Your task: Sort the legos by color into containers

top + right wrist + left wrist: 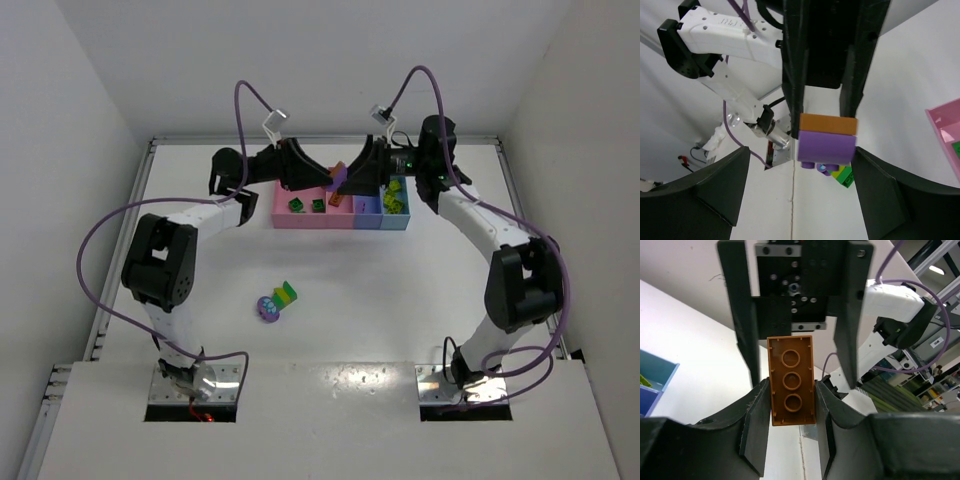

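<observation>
Overhead; opposed wrist close-ups (shared brick (791, 381))

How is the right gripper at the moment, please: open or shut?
Open: on the right gripper the fingers stand wide apart, either side of the orange and purple bricks that the left gripper clamps.

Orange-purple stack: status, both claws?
Left claw shut on orange-purple stack, held up near tray. Right claw open, straddling the stack. Round purple piece, green-yellow brick unsorted, outside tray.
</observation>
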Robot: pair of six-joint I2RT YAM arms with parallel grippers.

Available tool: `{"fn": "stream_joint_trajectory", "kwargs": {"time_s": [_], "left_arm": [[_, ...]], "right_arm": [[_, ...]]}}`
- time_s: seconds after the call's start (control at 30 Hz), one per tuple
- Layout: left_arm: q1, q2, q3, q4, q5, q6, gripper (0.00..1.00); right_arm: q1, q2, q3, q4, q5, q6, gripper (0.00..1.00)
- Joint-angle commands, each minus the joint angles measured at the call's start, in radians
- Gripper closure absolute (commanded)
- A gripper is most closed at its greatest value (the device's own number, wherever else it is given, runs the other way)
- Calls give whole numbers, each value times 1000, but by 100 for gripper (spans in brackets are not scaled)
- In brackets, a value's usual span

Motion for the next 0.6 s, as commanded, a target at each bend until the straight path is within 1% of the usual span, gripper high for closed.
{"fn": "stream_joint_trajectory", "kwargs": {"time_s": [0.0,0.1,0.13,0.23,0.27,0.33,0.37,0.47,0.57], "left_arm": [[-9,5,18,32,7,30,100],[-9,5,18,21,7,40,100],[-9,5,18,21,7,40,100],[-9,5,9,21,7,40,100],[-9,5,9,21,7,49,100],[-9,5,9,21,7,49,100],[-9,5,9,21,7,49,100],[-9,-4,0,21,7,49,100],[-9,-4,-19,21,7,58,100]], "right_arm": [[20,-17,30,55,-29,1,19],[29,-17,30,64,-29,1,25],[29,-17,30,64,-29,1,31],[29,-8,40,64,-29,1,45],[29,-8,49,64,-29,1,54],[29,1,49,64,-29,1,61],[29,1,49,64,-29,1,69],[29,1,49,74,-29,1,85],[29,11,49,74,-29,1,92]]}}
